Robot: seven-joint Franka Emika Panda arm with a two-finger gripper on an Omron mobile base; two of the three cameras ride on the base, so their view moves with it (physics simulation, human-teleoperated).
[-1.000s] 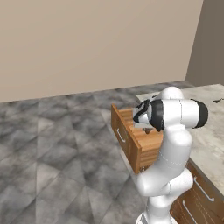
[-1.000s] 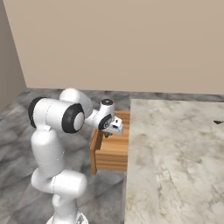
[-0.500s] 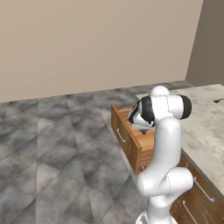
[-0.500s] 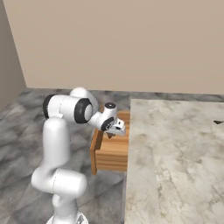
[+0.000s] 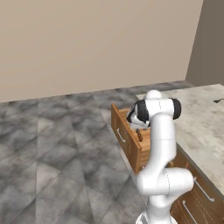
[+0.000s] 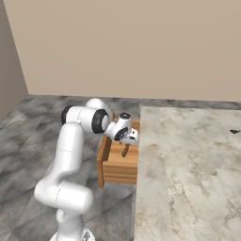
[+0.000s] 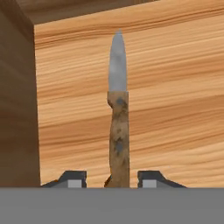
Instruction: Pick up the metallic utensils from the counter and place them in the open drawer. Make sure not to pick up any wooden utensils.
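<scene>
A knife with a grey blade and a mottled brown handle lies flat in the open drawer, on its light-wood floor. My gripper is open, and a gap shows between the handle's end and each dark fingertip. From the right base view the gripper hangs over the drawer with the knife just below it. In the left base view the knife shows inside the drawer, under the hand.
The marbled counter stretches to the right of the drawer. A small dark item lies near its far right edge, too small to identify. Closed drawer fronts with handles run below the counter. Grey stone floor surrounds the island.
The fingers have parted from the knife handle. The arm's upper links have swung in toward the drawer while the hand stayed over it.
</scene>
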